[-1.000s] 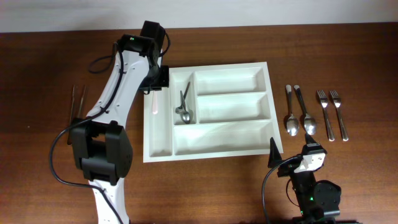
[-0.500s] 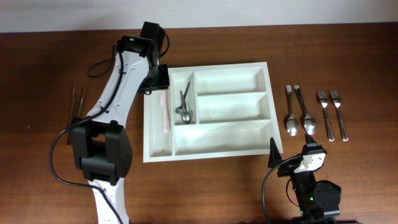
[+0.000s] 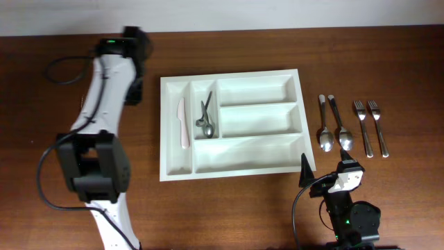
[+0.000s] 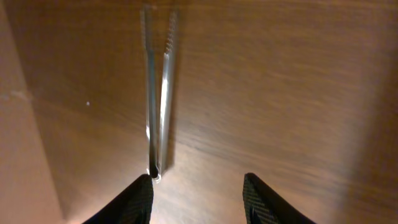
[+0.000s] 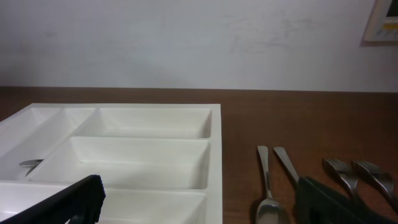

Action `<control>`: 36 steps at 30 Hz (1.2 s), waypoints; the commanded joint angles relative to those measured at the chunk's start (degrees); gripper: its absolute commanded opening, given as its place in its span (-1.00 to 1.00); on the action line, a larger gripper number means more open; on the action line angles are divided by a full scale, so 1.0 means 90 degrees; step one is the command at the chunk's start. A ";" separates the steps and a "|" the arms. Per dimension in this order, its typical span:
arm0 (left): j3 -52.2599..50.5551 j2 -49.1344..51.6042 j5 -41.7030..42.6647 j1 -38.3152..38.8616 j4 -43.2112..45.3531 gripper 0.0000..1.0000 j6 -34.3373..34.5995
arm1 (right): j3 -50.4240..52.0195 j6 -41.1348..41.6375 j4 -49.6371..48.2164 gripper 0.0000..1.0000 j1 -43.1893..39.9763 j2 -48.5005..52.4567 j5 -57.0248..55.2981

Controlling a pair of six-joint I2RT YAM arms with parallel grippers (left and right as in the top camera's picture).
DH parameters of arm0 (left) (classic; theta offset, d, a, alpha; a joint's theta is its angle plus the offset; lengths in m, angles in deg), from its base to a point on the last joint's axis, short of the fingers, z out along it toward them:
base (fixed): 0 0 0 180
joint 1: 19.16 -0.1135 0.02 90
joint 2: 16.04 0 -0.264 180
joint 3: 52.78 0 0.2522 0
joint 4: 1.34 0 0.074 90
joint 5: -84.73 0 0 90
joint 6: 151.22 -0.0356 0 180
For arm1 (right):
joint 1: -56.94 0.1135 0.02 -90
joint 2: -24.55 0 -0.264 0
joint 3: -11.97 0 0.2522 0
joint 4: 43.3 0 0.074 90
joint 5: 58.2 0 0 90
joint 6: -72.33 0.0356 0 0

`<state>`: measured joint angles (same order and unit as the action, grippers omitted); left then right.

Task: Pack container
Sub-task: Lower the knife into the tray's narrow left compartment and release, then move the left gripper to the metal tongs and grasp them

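Away from the tray (image 3: 253, 90) in the middle of the tabletop (image 3: 347, 55), the left pincer (image 4: 199, 186) now hangs released near two knives. A knife (image 3: 182, 123) and small spoons (image 3: 206, 119) already lie in its narrow compartments. Two big spoons (image 3: 325, 139), two forks (image 3: 363, 130) and the two knives remain outside. The right pincer (image 5: 199, 202) rests released too.

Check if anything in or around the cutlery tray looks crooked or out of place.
Only slightly: the metal spoons in the second narrow compartment of the tray lie slanted and overlapping, while the pale knife in the compartment beside them lies straight. Nothing looks spilled or damaged.
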<state>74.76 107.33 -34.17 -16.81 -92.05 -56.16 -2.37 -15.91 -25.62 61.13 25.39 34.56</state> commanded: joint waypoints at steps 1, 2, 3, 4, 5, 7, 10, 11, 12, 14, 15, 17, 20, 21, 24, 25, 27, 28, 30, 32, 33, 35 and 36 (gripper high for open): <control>-0.0012 -0.0219 0.0940 -0.0770 0.0202 -0.02 -0.1032 | 0.0029 0.0051 0.0041 0.97 0.0034 -0.0046 -0.0053; -0.0012 -0.0219 0.1081 -0.0920 0.0231 -0.01 -0.1171 | 0.0029 0.0051 0.0041 0.97 0.0034 -0.0046 -0.0051; -0.0012 -0.0219 0.1248 -0.1095 0.0248 -0.01 -0.1375 | 0.0029 0.0051 0.0041 0.97 0.0034 -0.0046 -0.0051; -0.0012 -0.0219 0.1464 -0.1321 0.0270 0.04 -0.1639 | 0.0029 0.0049 0.0041 0.97 0.0034 -0.0046 -0.0051; -0.0012 -0.0219 0.1632 -0.1460 0.0284 0.05 -0.1778 | 0.0029 0.0051 0.0041 0.97 0.0034 -0.0046 -0.0053; -0.0015 -0.0216 0.1938 -0.1651 0.0340 0.05 -0.1923 | 0.0029 0.0051 0.0041 0.97 0.0034 -0.0046 -0.0053; -0.0027 -0.0216 0.2344 -0.1897 0.0534 0.04 -0.2166 | 0.0029 0.0051 0.0041 0.97 0.0034 -0.0046 -0.0051; -0.0032 -0.0211 0.2421 -0.1967 0.0600 0.04 -0.2244 | 0.0029 0.0051 0.0041 0.98 0.0034 -0.0046 -0.0053; -0.0032 -0.0204 0.2463 -0.2052 0.0658 0.04 -0.2300 | 0.0029 0.0051 0.0041 0.98 0.0034 -0.0046 -0.0051; -0.0032 -0.0172 0.2613 -0.2135 0.0702 -0.06 -0.2412 | 0.0029 0.0051 0.0041 0.97 0.0034 -0.0046 -0.0053; -0.0034 -0.0143 0.2688 -0.2174 0.0726 -0.13 -0.2443 | 0.0029 0.0051 0.0041 0.97 0.0034 -0.0046 -0.0053; -0.0046 -0.0075 0.2691 -0.2191 0.0782 -0.24 -0.2606 | 0.0029 0.0051 0.0041 0.97 0.0034 -0.0046 -0.0053; -0.0056 0.0126 0.2693 -0.2198 0.0818 -0.43 -0.2693 | 0.0029 0.0051 0.0041 0.97 0.0034 -0.0046 -0.0053; -0.0056 0.0206 0.2693 -0.2198 0.0818 -0.45 -0.2696 | 0.0029 0.0051 0.0041 0.98 0.0034 -0.0046 -0.0053; -0.0056 0.0481 0.2691 -0.2198 0.0818 -0.47 -0.2696 | 0.0029 0.0051 0.0041 0.97 0.0034 -0.0046 -0.0051; -0.0056 0.0576 0.2688 -0.2198 0.0816 -0.46 -0.2696 | 0.0029 0.0051 0.0041 0.97 0.0034 -0.0046 -0.0051; -0.0056 0.0782 0.2688 -0.2198 0.0801 -0.46 -0.2720 | 0.0029 0.0051 0.0041 0.97 0.0034 -0.0046 -0.0053; -0.0056 0.0857 0.2688 -0.2198 0.0789 -0.47 -0.2720 | 0.0029 0.0051 0.0041 0.97 0.0034 -0.0046 -0.0051; -0.0056 0.1076 0.2688 -0.2198 0.0789 -0.46 -0.2749 | 0.0029 0.0051 0.0041 0.97 0.0034 -0.0046 -0.0053; -0.0056 0.1195 0.2686 -0.2198 0.0814 -0.46 -0.2829 | 0.0029 0.0051 0.0041 0.98 0.0034 -0.0046 -0.0053; -0.0056 0.1239 0.2684 -0.2198 0.0840 -0.46 -0.2839 | 0.0029 0.0051 0.0041 0.97 0.0034 -0.0046 -0.0053; -0.0056 0.1268 0.2684 -0.2198 0.0884 -0.45 -0.2839 | 0.0029 0.0051 0.0041 0.97 0.0034 -0.0046 -0.0053; -0.0056 0.1282 0.2681 -0.2198 0.0930 -0.45 -0.2839 | 0.0029 0.0051 0.0041 0.97 0.0034 -0.0046 -0.0053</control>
<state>74.43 118.39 -11.01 -36.29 -84.36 -80.40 -2.37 -15.94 -25.62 61.13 25.39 34.56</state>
